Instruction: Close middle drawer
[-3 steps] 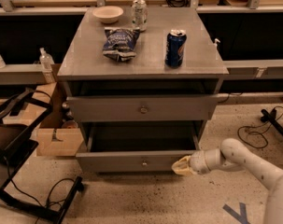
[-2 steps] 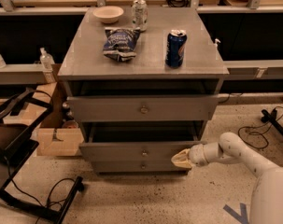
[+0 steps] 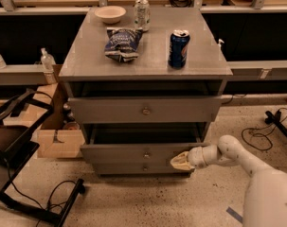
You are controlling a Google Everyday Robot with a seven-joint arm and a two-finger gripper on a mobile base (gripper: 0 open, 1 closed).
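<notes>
Camera view, low right: is that the gripper (image 3: 182, 161)?
— Yes. It sits at the end of the pale arm (image 3: 228, 152) that reaches in from the lower right. Its tip touches the right end of the middle drawer (image 3: 119, 153) front.

And the jaws?
— They look clenched together into one tan wedge, with nothing between them.

Where does the middle drawer stand?
— It is in the grey cabinet (image 3: 147, 67), under the top drawer (image 3: 110, 110) and above the bottom drawer (image 3: 119, 168). It is out a little: a dark strip of its inside shows behind the front panel, and the panel stands just forward of the bottom drawer's. Its small round knob (image 3: 147, 154) is at the centre, left of the gripper and apart from it.

The other drawers?
— The top drawer is also partly out, with a dark gap between its front and the cabinet top. The bottom drawer looks pushed in.

What is on top?
— A pale bowl (image 3: 110, 13) is at the back left, with a silver can (image 3: 142, 14) upright just beside it. A crumpled chip bag (image 3: 122, 43) lies near the middle. A blue soda can (image 3: 178, 48) stands upright to the right of it.

Anything beside the cabinet?
— A cardboard box (image 3: 58, 143) sits on the speckled floor (image 3: 147, 197) to the left.
</notes>
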